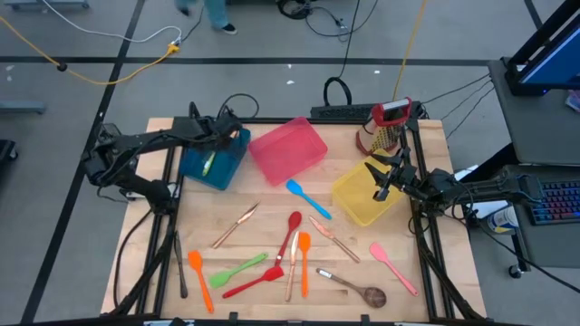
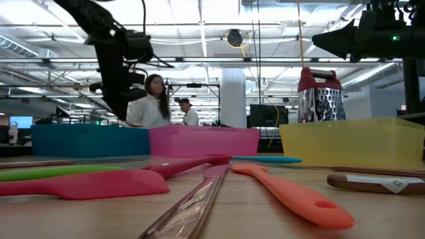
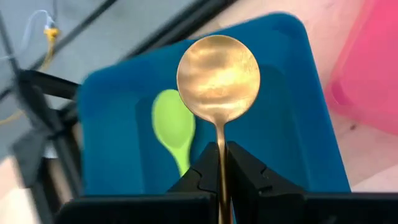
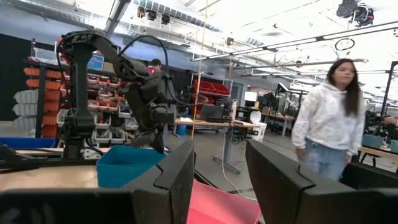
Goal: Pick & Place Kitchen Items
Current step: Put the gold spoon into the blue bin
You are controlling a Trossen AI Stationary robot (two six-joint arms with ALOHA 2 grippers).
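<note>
My two arms are matte black, built of boxy jointed segments with rounded housings at the joints. Black cables loop off the left arm (image 1: 136, 149) near its wrist. The left end effector (image 3: 222, 163) has two dark, angular, wedge-shaped fingers; the right end effector (image 4: 219, 177) has broad, flat black fingers with stepped, bevelled edges. A small green light glows on the right arm (image 2: 394, 38).

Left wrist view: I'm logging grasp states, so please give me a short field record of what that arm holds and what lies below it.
holder: left gripper, jaws shut on the handle
held item: copper spoon, bowl forward
below: blue bin
already in bin: green spoon
right gripper: open, over yellow bin
</note>
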